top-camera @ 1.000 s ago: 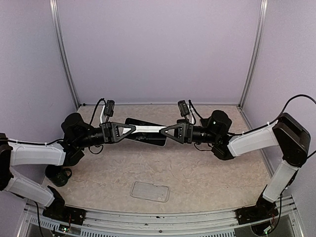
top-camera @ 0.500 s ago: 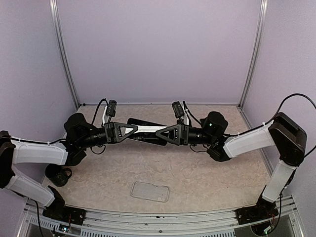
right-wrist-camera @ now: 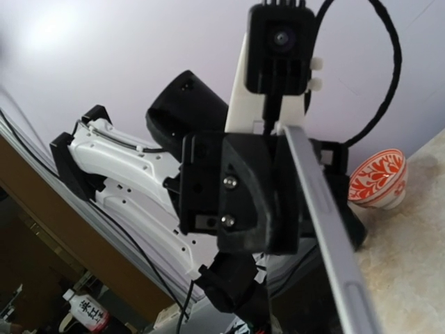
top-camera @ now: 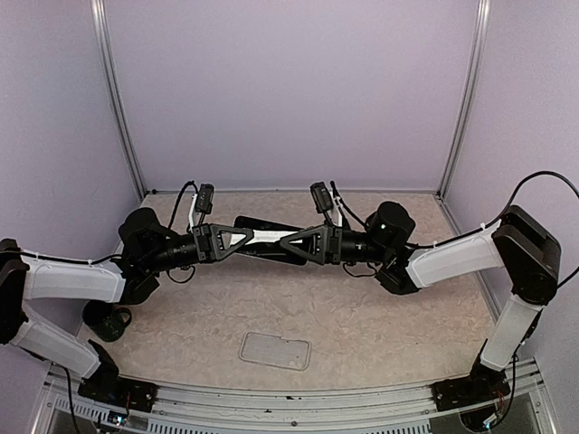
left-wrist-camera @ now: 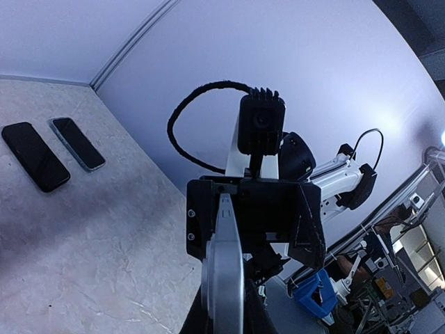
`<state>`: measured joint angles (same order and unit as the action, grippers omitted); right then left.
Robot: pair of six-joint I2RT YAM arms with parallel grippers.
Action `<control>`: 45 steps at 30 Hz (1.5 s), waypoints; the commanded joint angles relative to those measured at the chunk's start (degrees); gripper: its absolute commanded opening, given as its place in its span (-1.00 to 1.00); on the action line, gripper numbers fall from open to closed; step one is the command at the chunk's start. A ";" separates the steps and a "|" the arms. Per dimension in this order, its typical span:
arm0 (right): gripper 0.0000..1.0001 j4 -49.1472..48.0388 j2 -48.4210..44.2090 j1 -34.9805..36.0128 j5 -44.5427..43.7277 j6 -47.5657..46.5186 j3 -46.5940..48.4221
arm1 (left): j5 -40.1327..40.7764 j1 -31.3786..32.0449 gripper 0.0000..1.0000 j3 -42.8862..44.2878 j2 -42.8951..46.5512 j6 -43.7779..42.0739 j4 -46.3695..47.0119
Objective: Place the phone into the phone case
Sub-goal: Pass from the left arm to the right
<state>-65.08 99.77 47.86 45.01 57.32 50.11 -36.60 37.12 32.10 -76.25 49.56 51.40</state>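
While the two arms reach in toward each other over the back part of the table point(top-camera: 362, 312), the left one holds the phone point(top-camera: 268, 237) up in the air between them. The left claw point(top-camera: 248, 238) is closed tight on one end of the phone. The right claw point(top-camera: 286, 242) is still wide open, closing around the other end. The two claws are very near each other, and only a short bit of pale phone edge shows between them. The phone stands on its thin side, so each wrist camera sees just its silver edge running away to the other claw.

The phone case point(top-camera: 274, 350) is see-through. It lies flat on the table near the front edge, well apart from the phone and from both claws.

Other things are on the table too. Two dark phones lie flat side by side — one point(left-wrist-camera: 35, 156) just beside the other point(left-wrist-camera: 78, 143) — and they show up in the left wrist view. A red and white bowl point(right-wrist-camera: 379, 179) sits on the table past the left arm, as the right wrist camera sees it.
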 commanded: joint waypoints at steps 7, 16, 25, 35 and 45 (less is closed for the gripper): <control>0.34 -0.47 0.61 1.45 -0.41 -0.68 1.40 | 2.72 0.41 -1.00 0.51 1.22 -1.48 2.86; -0.29 -0.28 0.82 1.63 -0.07 -0.83 1.66 | 2.96 0.40 -1.00 0.33 1.50 -1.52 2.49; -0.96 -1.30 0.76 1.63 0.64 0.24 2.00 | 3.21 0.41 -1.00 0.07 2.06 -1.64 2.03; -1.00 0.30 -0.52 1.56 0.86 -0.58 2.10 | 4.18 0.41 -0.15 -0.19 4.46 -2.42 -0.76; -1.00 10.10 -5.51 0.04 -0.21 -4.09 1.46 | 7.67 0.49 0.60 -2.51 11.04 -5.16 -12.26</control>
<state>-57.58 98.78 48.66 45.01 55.40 50.17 -30.92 37.65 31.22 -67.55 46.00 44.82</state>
